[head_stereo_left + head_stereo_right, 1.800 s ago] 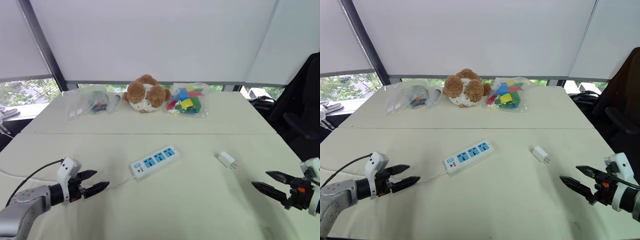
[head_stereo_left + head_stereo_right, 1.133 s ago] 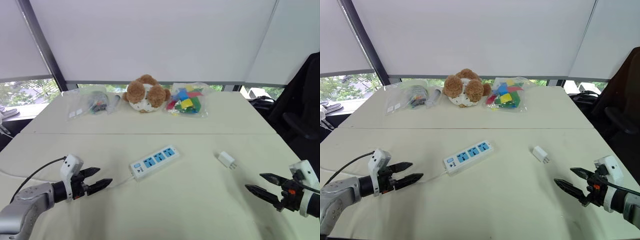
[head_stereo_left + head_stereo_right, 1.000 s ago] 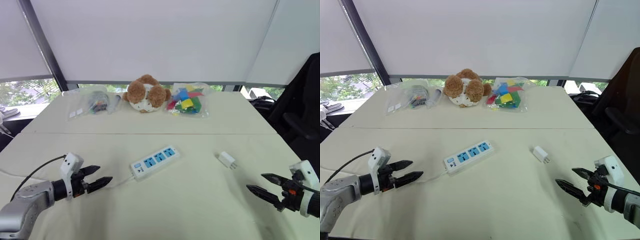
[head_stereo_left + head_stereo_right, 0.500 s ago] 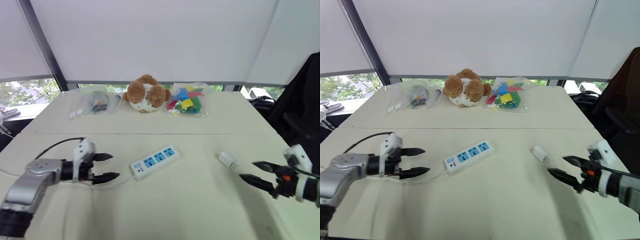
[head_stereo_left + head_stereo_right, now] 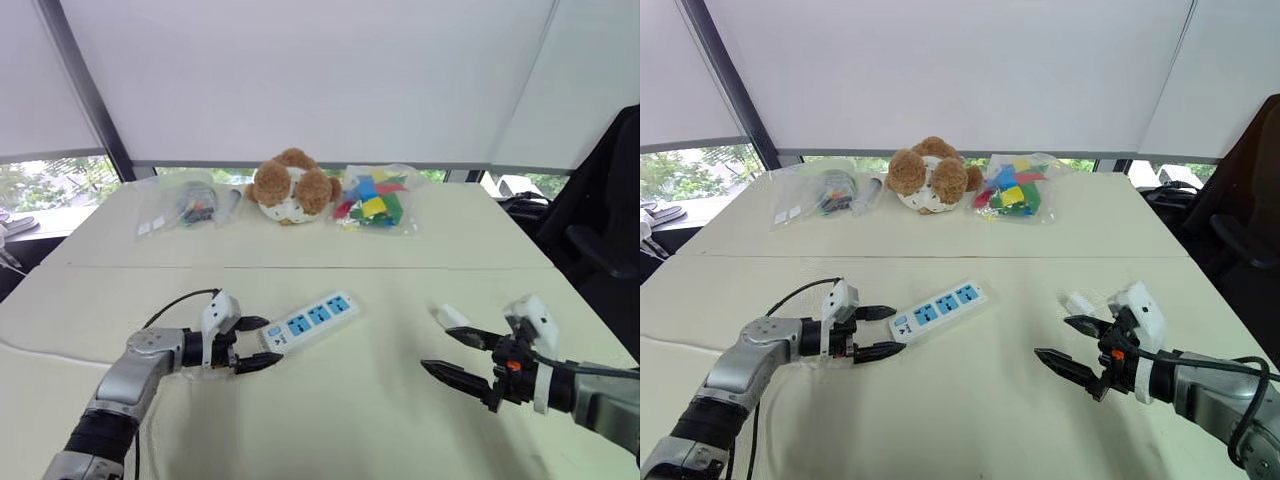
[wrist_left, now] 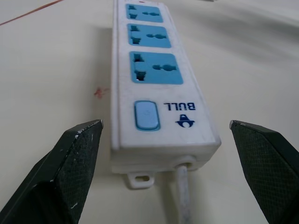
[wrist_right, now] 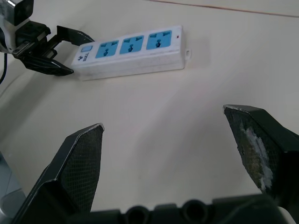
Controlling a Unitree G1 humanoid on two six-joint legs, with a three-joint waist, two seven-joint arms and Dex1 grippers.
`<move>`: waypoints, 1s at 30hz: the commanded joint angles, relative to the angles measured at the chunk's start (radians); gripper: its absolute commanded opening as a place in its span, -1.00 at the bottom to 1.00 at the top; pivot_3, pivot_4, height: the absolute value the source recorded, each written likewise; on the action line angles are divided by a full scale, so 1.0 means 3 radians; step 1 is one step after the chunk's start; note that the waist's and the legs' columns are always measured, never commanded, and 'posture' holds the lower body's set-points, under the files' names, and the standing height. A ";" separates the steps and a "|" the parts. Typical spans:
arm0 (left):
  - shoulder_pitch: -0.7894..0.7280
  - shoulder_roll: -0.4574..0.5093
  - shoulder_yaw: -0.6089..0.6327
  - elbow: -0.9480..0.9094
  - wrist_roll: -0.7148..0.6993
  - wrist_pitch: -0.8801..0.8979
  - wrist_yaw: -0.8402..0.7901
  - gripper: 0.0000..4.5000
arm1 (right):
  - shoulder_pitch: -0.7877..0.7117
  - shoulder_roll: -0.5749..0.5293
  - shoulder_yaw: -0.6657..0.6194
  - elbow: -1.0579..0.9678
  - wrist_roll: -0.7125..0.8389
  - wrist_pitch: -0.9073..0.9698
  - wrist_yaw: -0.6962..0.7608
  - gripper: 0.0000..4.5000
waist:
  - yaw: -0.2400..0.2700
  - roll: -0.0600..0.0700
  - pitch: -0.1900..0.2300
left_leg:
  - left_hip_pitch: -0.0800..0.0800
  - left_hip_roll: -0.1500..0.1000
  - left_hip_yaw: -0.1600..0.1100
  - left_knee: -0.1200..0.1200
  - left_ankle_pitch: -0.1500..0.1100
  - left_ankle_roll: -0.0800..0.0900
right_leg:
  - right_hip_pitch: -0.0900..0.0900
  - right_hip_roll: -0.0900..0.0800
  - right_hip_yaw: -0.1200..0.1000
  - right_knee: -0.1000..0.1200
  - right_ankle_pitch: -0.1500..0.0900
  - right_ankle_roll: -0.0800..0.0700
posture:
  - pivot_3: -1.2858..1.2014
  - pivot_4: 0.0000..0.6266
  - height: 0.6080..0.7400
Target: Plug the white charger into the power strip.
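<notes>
white charger (image 5: pixel 449 315) | partly behind right gripper (image 5: pixel 435 349); power strip cord (image 6: pixel 183 198) | cropped

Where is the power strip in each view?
Left eye view: power strip near centre, left gripper at its end.
Right eye view: power strip slightly left of centre.
Left wrist view: power strip between the gripper's fingers.
Right wrist view: power strip far ahead.
Shared landmark: its blue switch.

You're in an office-like test room: white roller blinds (image 5: pixel 300 80) across the top of the frame, a black chair (image 5: pixel 610 220) at the right edge, pale counters (image 5: pixel 350 420) holding a plush toy (image 5: pixel 292 186) and bagged blocks (image 5: pixel 372 200).
</notes>
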 commanded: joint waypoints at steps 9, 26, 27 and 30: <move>-0.0156 -0.0296 -0.0006 0.0481 0.0291 -0.0594 0.0183 0.34 | 0.0003 -0.0109 -0.0133 -0.0030 0.0004 -0.0065 0.0023 1.00 | 0.0046 0.0001 -0.0001 | 0.0000 -0.0001 -0.0001 0.0005 0.0000 0.0000 | 0.0003 0.0000 -0.0001 0.0000 0.0000 0.0000 | 0.03 -0.52 0.98; -0.1035 -0.0176 -0.0599 0.1535 0.0634 -0.1388 -0.1335 0.34 | -0.0248 -0.1157 -0.0436 0.0868 -0.0068 0.0579 0.0403 1.00 | 0.0068 0.0003 -0.0002 | -0.0003 -0.0001 0.0001 0.0010 0.0000 0.0001 | 0.0003 0.0000 -0.0001 -0.0002 -0.0002 -0.0003 | 0.03 -0.52 0.98; -0.1066 -0.0217 -0.0606 0.1602 0.0658 -0.1432 -0.1325 0.34 | -0.0310 -0.1249 -0.0378 0.0959 -0.0085 0.0620 0.0456 1.00 | 0.0072 0.0004 -0.0002 | -0.0004 -0.0001 0.0002 0.0013 -0.0001 0.0001 | 0.0003 0.0000 0.0000 -0.0002 -0.0004 -0.0008 | 0.03 -0.52 0.98; -0.1078 -0.0316 -0.0617 0.1754 0.0734 -0.1588 -0.1279 0.34 | -0.1014 -0.1567 0.0423 0.1510 -0.0431 0.0594 0.0539 1.00 | 0.0059 0.0004 -0.0002 | -0.0007 0.0000 0.0001 0.0023 -0.0005 0.0008 | 0.0003 -0.0001 0.0000 -0.0002 -0.0006 -0.0011 | 0.03 -0.52 0.98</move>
